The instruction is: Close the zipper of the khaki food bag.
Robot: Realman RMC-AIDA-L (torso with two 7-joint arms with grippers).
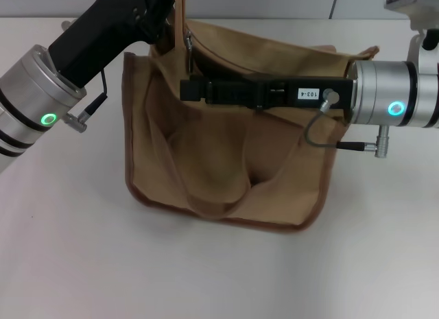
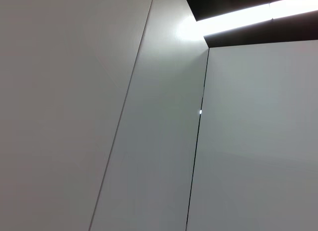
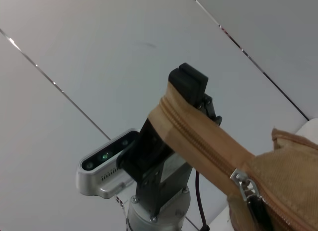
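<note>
White worktop [image 1: 68,264], plain and matte, carries everything; pale wall panels fill the background in the wrist views.

Near edge: boxy tan canvas khaki food bag [image 1: 226,175] with darker brown piping, lying near the worktop's middle, one wide strap handle looped across its front face.

Middle: right end effector [image 1: 192,90] reaches across the bag's upper part from the robot's right, black body horizontal, tip near the bag's left end. In the right wrist view a small silver metal pull tab [image 3: 242,184] sits beside a dark fingertip, not pinched; the fingers are open.

Far: left end effector [image 3: 191,89] at the bag's far left corner, clamped on the end of the khaki-taped zipper [image 3: 198,141] strip and holding it taut and raised. Left wrist view shows only wall.

Progress, as judged: the zip teeth between the pull tab and the left end effector appear meshed, while the bag's mouth gapes dark behind the right arm in the head view. Closure looks partial; how much remains cannot be told.
</note>
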